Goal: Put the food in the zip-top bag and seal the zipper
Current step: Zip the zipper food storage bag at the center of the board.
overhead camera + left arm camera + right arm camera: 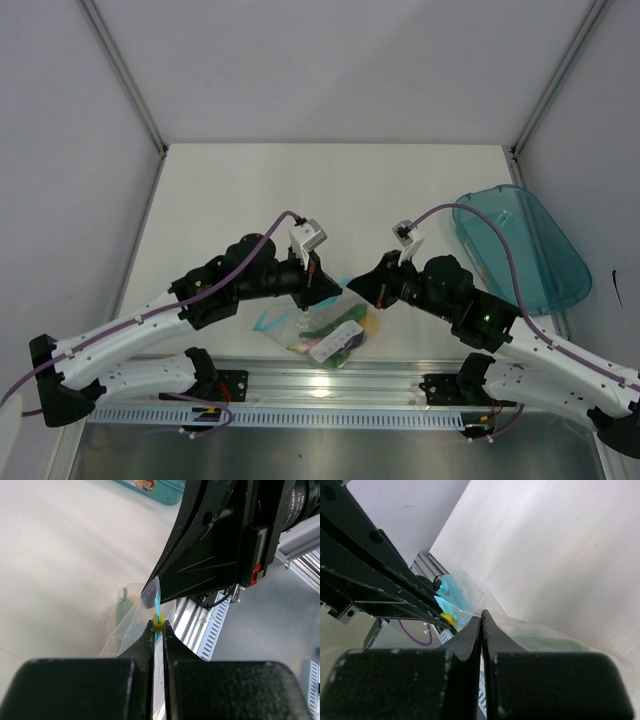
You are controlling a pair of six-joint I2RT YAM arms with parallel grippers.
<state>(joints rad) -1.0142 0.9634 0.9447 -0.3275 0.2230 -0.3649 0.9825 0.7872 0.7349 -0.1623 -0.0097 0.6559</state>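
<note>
The clear zip-top bag (pixel 300 328) hangs between my two grippers near the table's front edge. Green food (pixel 338 320) and a yellow piece (pixel 371 323) show through it. My left gripper (pixel 334 286) (pixel 158 624) is shut on the small yellow slider (pixel 158 620) of the light blue zipper (pixel 158 605). My right gripper (pixel 356 287) (pixel 481 614) faces it tip to tip, shut on the bag's plastic edge (pixel 495 611) just beside the slider (pixel 448 617). A green pepper (pixel 122 609) (pixel 545 642) lies inside the bag. The eggplant and egg are hidden.
A translucent teal oval tray (pixel 540 250) (pixel 165 492) stands at the table's right edge. The aluminium rail (pixel 330 385) with the arm bases runs just in front of the bag. White walls enclose the table on three sides.
</note>
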